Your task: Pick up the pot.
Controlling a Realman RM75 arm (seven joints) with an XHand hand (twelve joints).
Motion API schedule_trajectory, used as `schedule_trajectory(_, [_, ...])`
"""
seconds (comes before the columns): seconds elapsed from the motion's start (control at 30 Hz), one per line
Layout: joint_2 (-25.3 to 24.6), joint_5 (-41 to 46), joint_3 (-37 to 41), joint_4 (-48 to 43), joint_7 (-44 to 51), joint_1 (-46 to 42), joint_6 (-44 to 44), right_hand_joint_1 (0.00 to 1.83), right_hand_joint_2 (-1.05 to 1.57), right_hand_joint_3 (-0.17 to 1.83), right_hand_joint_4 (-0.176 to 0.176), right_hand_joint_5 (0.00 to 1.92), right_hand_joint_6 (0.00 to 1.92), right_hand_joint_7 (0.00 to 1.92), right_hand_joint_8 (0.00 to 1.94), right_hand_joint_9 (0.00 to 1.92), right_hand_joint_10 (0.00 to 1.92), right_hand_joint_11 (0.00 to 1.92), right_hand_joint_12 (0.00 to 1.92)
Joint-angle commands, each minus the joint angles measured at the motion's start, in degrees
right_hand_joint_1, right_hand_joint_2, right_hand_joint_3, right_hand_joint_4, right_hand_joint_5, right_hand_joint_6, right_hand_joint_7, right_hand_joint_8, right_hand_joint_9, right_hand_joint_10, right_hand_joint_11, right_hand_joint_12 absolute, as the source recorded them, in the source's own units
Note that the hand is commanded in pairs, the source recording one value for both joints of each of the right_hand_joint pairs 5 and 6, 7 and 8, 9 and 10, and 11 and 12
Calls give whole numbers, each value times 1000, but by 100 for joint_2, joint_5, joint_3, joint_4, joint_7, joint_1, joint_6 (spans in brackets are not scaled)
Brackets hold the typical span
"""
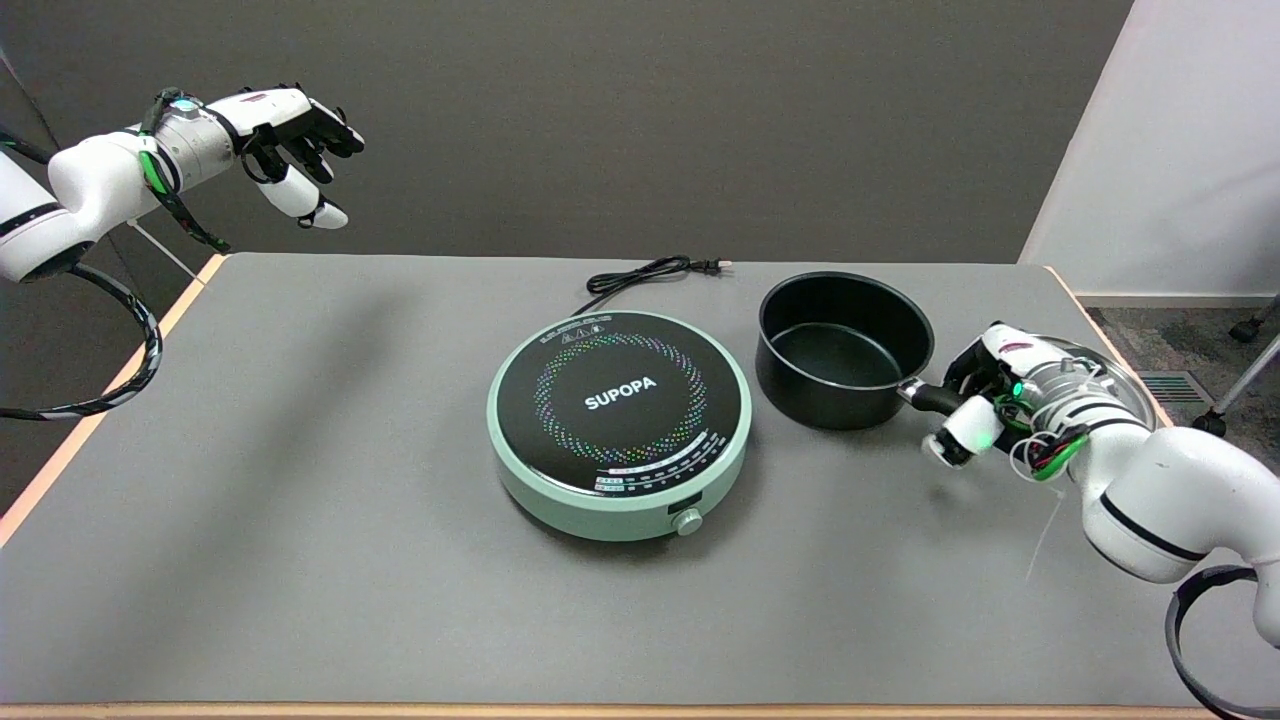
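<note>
A black pot (843, 345) stands empty and upright on the grey table (300, 480), just right of the cooker. Its short black handle (932, 398) points toward the lower right and runs into my right hand (985, 405). The hand's dark fingers curl over the handle from above and the white thumb (962, 435) sits under it, so the hand grips the handle. The handle's end is hidden inside the hand. The pot's base looks to be resting on the table.
A mint-green induction cooker (620, 425) with a black top sits mid-table, its black cord (645, 272) trailing to the far edge. A silvery round thing (1120, 375) lies partly hidden behind my right wrist near the table's right edge. The idle left hand (295, 140) hangs at upper left.
</note>
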State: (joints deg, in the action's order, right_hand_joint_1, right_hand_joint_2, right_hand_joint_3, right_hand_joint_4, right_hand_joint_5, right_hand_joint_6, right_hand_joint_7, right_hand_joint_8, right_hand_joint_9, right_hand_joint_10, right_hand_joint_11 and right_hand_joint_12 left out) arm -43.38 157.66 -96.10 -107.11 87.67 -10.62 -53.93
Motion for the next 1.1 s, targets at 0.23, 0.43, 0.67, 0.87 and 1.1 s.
schedule_trajectory(0.23, [128,18,-89,44,-303,-14,208,1093,-655,1833,17,1052,1052,1052,1052,1052,1052,1052,1052])
schedule_trajectory(0.43, [124,18,-201,47,-335,-67,178,1092,-660,1654,11,1064,1064,1064,1064,1064,1064,1064,1064])
schedule_trajectory(0.67, [95,18,-359,5,-369,-93,186,1069,-786,1780,176,913,913,913,913,913,913,913,913])
schedule_trajectory(0.87, [7,10,-469,-5,-495,-93,178,1066,-782,1756,176,864,864,864,864,864,864,864,864])
schedule_trajectory(1.1, [4,10,-525,4,-495,-105,146,1071,-754,1683,176,867,867,867,867,867,867,867,867])
